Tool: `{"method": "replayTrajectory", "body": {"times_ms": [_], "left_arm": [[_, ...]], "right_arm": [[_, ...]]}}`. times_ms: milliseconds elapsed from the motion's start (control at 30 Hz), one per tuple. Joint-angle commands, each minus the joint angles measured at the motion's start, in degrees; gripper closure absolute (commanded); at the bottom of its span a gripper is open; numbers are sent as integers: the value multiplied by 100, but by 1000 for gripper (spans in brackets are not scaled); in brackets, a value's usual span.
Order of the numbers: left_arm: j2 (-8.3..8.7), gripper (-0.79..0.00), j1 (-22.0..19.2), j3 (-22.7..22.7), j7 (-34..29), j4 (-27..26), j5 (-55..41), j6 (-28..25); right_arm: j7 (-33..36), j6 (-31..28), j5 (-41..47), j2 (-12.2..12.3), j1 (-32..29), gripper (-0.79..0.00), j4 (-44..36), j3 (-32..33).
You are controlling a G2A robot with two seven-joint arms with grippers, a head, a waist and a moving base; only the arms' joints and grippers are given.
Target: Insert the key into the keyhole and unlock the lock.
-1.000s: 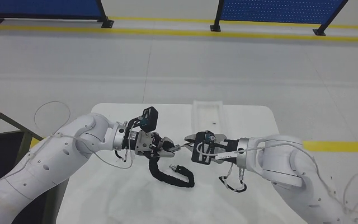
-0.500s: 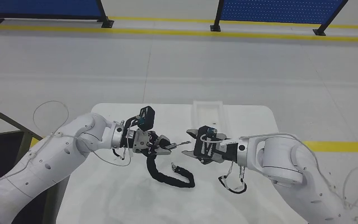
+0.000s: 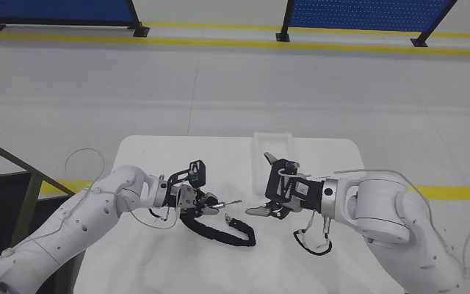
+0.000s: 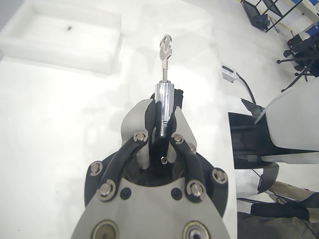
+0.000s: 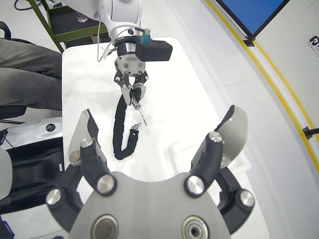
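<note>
Our left gripper (image 4: 164, 105) tight on the chrome cylinder lock (image 4: 162, 90), flat silver key (image 4: 165, 50) in its keyhole; right gripper (image 5: 159, 113) wide apart, empty.

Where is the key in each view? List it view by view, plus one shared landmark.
Top view: key, at the left gripper's tip.
Left wrist view: key, sticking out of the cylinder.
Right wrist view: key, beside the black cable's free end.
Landmark: the left gripper, shut on the cylinder.
</note>
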Motion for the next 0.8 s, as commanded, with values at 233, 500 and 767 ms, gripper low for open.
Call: {"method": "replayTrajectory", "body": {"times_ms": [233, 500, 767], "left_arm": [[-319, 0, 392, 89, 107, 791, 310, -117], [-584, -785, 472, 51, 114, 1346, 438, -304], [-747, -785, 369, -115, 327, 1547, 276, -304]], "right_arm": [[-7, -23, 45, 26, -82, -785, -9, 72], [-47, -46, 72, 37, -93, -785, 19, 45], [-251, -98, 172, 34, -85, -785, 190, 3]]}}
